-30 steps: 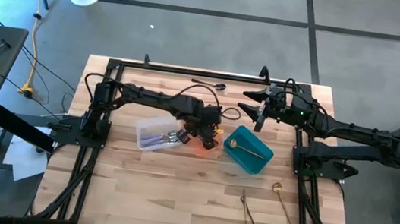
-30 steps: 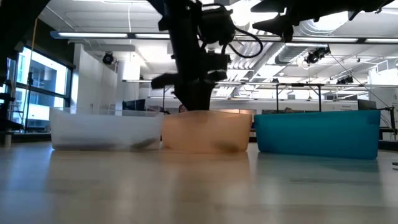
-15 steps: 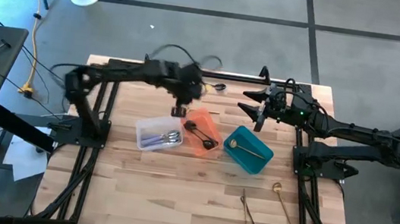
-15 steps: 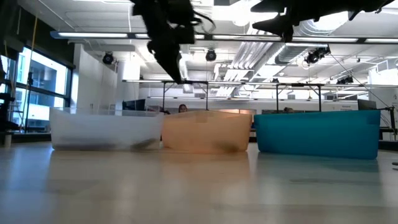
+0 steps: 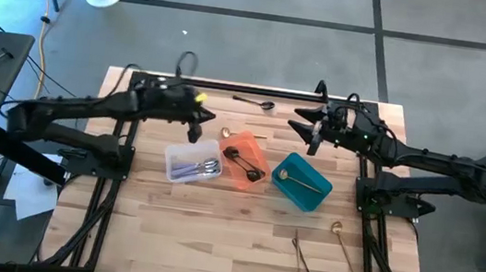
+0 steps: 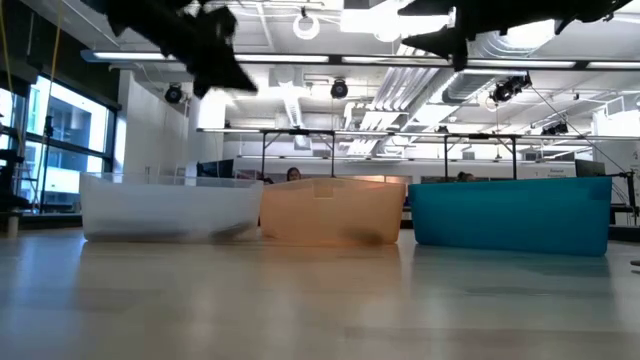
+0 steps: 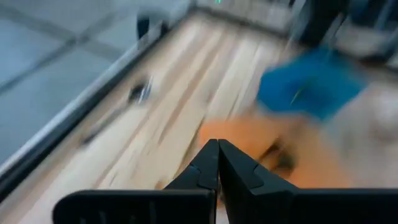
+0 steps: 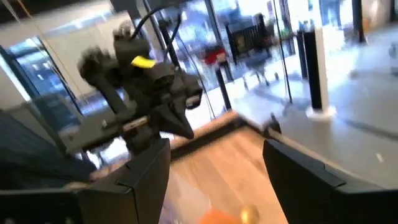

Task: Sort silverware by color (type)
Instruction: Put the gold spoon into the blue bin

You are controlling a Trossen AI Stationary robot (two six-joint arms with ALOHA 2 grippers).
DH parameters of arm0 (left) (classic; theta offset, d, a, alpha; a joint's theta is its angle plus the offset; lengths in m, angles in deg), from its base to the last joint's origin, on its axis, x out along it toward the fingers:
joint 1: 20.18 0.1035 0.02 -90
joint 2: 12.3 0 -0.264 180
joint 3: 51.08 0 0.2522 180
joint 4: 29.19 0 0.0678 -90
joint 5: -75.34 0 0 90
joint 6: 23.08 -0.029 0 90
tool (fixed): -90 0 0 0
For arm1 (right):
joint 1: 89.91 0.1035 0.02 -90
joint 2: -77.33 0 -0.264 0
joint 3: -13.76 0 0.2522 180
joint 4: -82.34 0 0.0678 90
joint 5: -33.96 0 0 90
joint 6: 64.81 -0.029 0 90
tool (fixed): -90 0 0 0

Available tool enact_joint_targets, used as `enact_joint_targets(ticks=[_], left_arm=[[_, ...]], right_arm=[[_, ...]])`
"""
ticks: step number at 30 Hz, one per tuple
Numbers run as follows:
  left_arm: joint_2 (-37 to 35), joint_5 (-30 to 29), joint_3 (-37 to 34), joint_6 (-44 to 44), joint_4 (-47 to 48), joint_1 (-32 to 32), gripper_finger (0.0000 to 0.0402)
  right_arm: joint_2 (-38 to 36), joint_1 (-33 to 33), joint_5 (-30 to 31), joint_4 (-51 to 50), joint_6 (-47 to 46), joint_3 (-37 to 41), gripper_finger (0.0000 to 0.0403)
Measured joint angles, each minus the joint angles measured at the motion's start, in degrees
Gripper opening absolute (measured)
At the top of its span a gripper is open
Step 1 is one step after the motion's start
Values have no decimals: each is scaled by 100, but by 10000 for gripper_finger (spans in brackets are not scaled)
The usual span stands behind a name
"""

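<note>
Your left gripper (image 5: 195, 131) fingers together, empty, at 10 o'clock of the orange bin (image 5: 246, 158), your right gripper (image 5: 303, 131) fingers apart at 12 o'clock of the teal bin (image 5: 301, 182), silverware (image 5: 308, 263) loose at 5 o'clock

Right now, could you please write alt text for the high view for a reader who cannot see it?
Three bins sit mid-table: a clear bin with silver cutlery, an orange bin with black pieces, a teal bin. The left gripper is shut; the right gripper waits open.

The light striped wooden surface (image 5: 212, 234) carries a clear plastic bin (image 5: 191, 162) of silver cutlery, an orange translucent bin (image 5: 248, 156) with black spoons (image 5: 242, 161), and a teal bin (image 5: 302, 180) holding one gold piece.
</note>
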Motion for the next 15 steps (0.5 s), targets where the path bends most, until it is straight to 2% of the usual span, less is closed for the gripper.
enact_joint_targets(ticks=[8,15], left_arm=[[-1227,6,-218,193,-2050,-265,0],[-1869,-155,-218,191,-2168,-293,0]], right_arm=[[334,2,-507,1172,621,-1,242],[336,2,-603,1203,629,-1,242]])
